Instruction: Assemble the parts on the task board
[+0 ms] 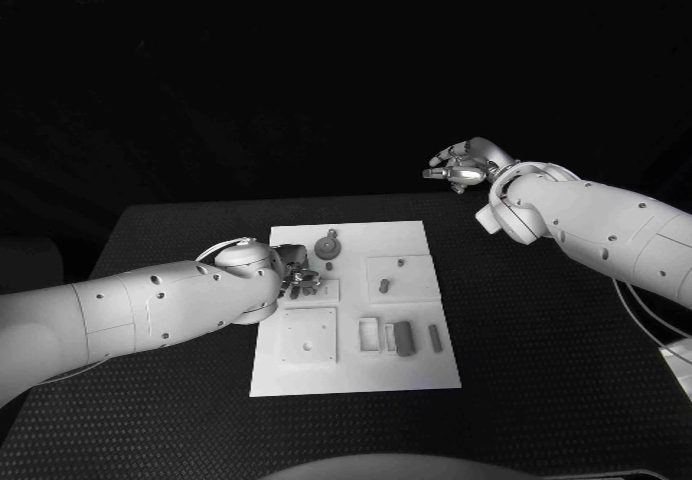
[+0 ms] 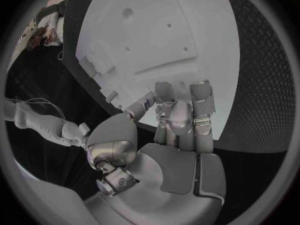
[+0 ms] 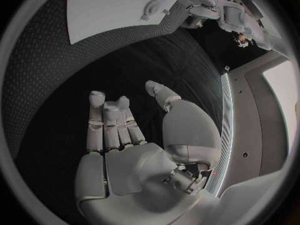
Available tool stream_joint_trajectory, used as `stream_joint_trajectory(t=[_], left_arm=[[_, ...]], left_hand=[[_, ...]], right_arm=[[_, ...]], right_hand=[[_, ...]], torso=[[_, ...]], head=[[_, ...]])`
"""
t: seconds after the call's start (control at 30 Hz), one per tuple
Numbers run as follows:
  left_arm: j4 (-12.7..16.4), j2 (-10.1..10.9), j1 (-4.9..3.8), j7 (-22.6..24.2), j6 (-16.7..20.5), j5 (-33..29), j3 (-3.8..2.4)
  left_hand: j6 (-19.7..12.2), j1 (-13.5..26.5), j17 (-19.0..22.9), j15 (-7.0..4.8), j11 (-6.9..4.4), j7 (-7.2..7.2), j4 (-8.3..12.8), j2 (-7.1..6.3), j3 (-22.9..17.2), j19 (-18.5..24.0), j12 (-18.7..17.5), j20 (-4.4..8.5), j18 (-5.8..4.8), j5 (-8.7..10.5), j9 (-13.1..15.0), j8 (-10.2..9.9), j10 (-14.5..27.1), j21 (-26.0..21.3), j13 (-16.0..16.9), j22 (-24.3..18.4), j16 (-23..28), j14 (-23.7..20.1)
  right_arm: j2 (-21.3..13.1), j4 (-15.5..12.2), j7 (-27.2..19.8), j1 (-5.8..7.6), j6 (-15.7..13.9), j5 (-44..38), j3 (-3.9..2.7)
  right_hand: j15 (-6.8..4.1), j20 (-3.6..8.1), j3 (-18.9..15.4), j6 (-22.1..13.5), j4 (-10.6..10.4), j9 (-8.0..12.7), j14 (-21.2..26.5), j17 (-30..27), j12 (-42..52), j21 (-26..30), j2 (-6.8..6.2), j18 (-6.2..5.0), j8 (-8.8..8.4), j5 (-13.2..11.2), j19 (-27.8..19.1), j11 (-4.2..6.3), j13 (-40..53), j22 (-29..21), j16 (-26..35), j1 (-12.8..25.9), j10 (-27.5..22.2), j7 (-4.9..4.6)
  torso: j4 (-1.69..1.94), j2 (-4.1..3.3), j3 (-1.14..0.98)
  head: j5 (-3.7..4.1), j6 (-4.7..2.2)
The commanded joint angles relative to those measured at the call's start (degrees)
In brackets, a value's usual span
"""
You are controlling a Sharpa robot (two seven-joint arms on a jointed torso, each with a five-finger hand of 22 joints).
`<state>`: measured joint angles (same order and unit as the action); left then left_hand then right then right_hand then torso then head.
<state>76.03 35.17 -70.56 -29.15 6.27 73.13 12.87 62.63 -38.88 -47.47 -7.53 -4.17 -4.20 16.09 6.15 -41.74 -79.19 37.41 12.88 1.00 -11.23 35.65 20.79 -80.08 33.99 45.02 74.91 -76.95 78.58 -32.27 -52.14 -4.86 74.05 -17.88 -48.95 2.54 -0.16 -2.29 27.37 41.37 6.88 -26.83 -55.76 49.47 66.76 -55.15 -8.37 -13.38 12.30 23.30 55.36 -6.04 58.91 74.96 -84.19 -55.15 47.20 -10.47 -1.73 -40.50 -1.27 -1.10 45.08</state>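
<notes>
Two arms frame the worktop in the head view: the left hand sits low over the left side of the white board, near the middle of its length, while the right hand is raised well clear beyond the far right corner, over nothing. Several small parts lie on the board: a round-headed piece at the far end, a short peg in the right-hand pocket, and two bars side by side nearer the robot. From here the left fingers are bunched together, and I cannot tell whether they pinch a small part or only touch the board. Seen from the left wrist, the left hand has its fingers drawn together and pointed down at the board's edge; something may sit between the fingertips, but the view is too poor to say. From the right wrist, the right hand is half open, fingers bent and holding nothing, with the board far off. To do this step well, the left hand should probably stay slow and square to the board, check its grip before lifting, and the right hand should stay parked clear so it cannot knock the loose pieces.
</notes>
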Motion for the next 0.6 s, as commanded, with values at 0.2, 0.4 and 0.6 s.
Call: stream_joint_trajectory(t=[0.2,0.4,0.6], left_arm=[[0.2,-0.3,1.07,0.3,-3.1,-0.8,0.67],[0.2,-0.2,1.07,0.4,-3.1,-0.8,0.67],[0.2,-0.2,1.07,0.4,-3.2,-0.9,0.67]], left_hand=[[2.8,1.1,0.5,-2.61,0.1,2.06,-1.1,-2.31,1.7,-1.0,0.2,1.26,1.2,0.45,0.0,-0.2,0.4,-0.4,0.0,0.9,-0.4,-3.1],[2.7,2.0,0.7,-2.61,0.09,2.06,-1.2,-2.18,3.8,-0.9,0.2,1.27,1.21,-0.96,0.1,-0.2,0.4,-0.5,-0.1,1.0,-0.6,-3.2],[2.8,2.5,0.8,-2.66,0.04,2.11,-1.7,-2.17,4.5,-0.9,0.2,1.28,1.23,-0.99,0.1,-0.2,0.3,-0.5,-0.1,0.9,-0.7,-3.3]], right_arm=[[0.0,-0.1,-0.3,-0.02,0.7,-0.3,-0.03],[0.0,-0.1,-0.3,-0.02,0.7,-0.3,-0.03],[0.0,-0.1,-0.3,-0.02,0.7,-0.3,-0.03]], right_hand=[[-0.05,-0.1,-0.1,0.1,0.2,0.1,0.6,-0.1,0.3,0.3,0.29,-1.62,0.27,0.1,-0.4,0.12,-0.1,0.9,-0.2,0.4,-0.4,-1.84],[-0.05,-0.1,-0.1,0.0,0.2,0.1,0.6,-0.1,0.3,0.3,0.29,-1.62,0.27,0.1,-0.4,0.11,-0.1,0.9,-0.2,0.5,-0.4,-1.84],[-0.04,-0.1,-0.1,0.0,0.2,0.1,0.6,-0.1,0.4,0.3,0.3,-1.62,0.26,0.2,-0.4,0.11,-0.1,0.8,-0.2,0.4,-0.5,-1.84]], torso=[[0.01,0.0,0.04],[0.0,0.01,0.03],[-0.01,0.0,0.02]], head=[[0.03,0.09],[-0.05,0.1],[-0.09,0.18]])
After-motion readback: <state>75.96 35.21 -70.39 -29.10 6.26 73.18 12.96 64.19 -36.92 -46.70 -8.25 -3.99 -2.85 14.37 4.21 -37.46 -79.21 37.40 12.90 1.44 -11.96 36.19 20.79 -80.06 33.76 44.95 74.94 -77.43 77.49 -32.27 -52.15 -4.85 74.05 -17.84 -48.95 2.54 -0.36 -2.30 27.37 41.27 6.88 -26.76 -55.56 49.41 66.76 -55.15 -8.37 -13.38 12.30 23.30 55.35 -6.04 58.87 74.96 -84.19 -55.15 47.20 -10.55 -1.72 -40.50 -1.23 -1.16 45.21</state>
